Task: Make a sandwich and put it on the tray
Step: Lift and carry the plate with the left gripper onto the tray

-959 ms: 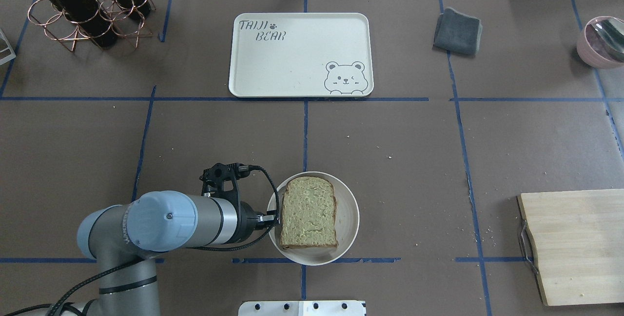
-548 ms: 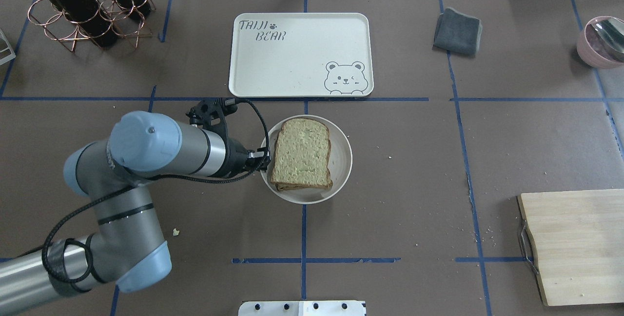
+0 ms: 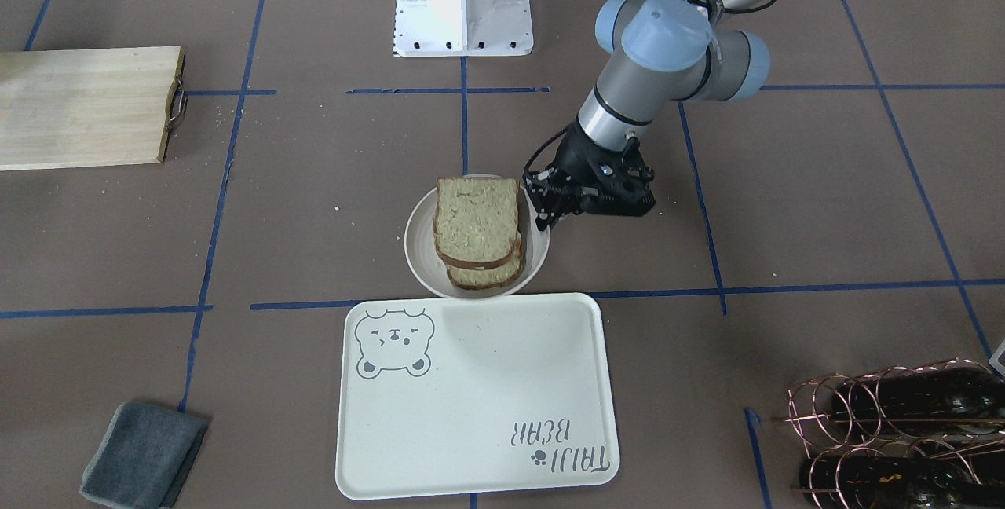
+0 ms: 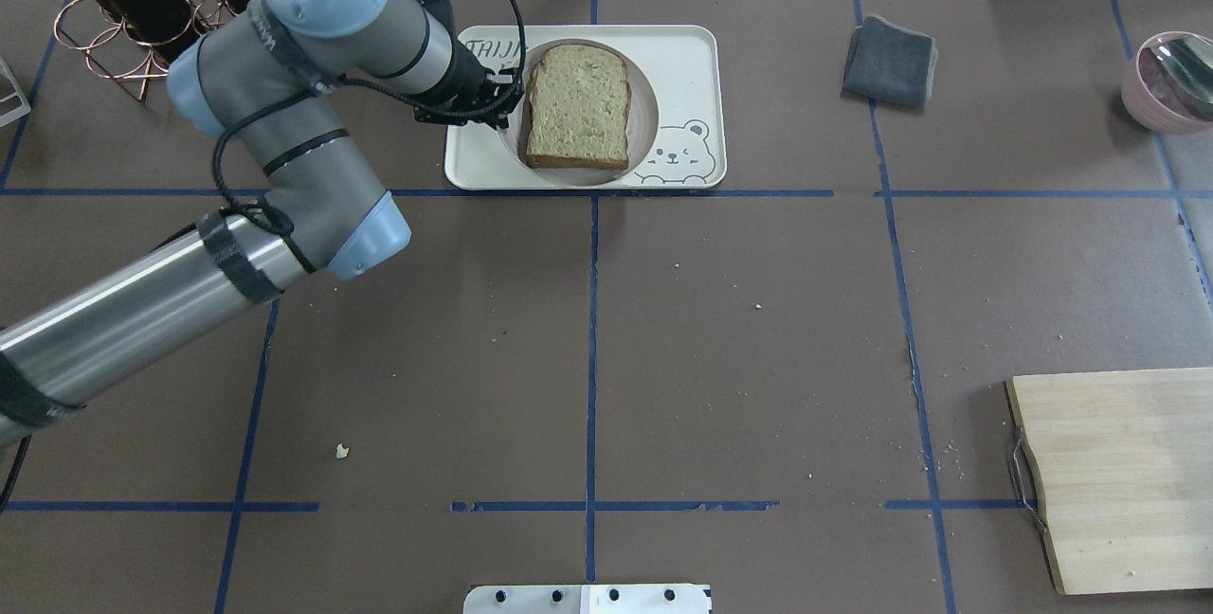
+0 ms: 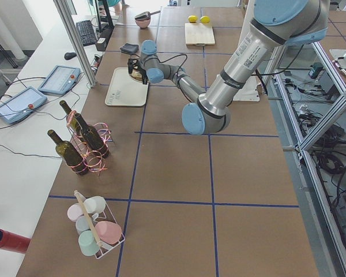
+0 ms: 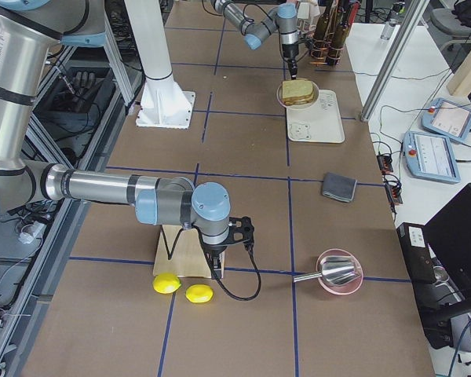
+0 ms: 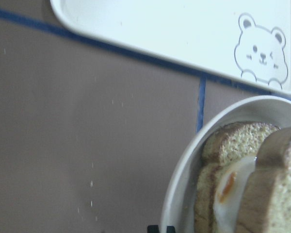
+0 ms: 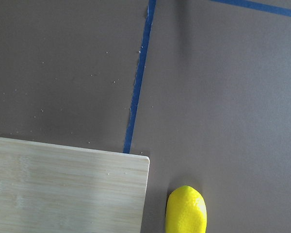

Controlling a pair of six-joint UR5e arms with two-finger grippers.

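Now holding the sandwich (image 3: 477, 230), two bread slices with fried egg between, on a round white plate (image 3: 416, 246). Clamped on the plate's rim with the left claw (image 3: 542, 214), raised off the counter (image 3: 785, 203), just at the robot-side edge of the tray (image 3: 471, 415); from overhead, overlapping the tray. Farther out, well apart: grey cloth (image 3: 141, 454), bottle rack (image 3: 887, 430), pink bowl (image 4: 1166, 88), wooden board (image 3: 78, 104). For the right claw (image 6: 217, 271), beside the board and two lemons (image 6: 166, 283), cannot tell whether apart or together.
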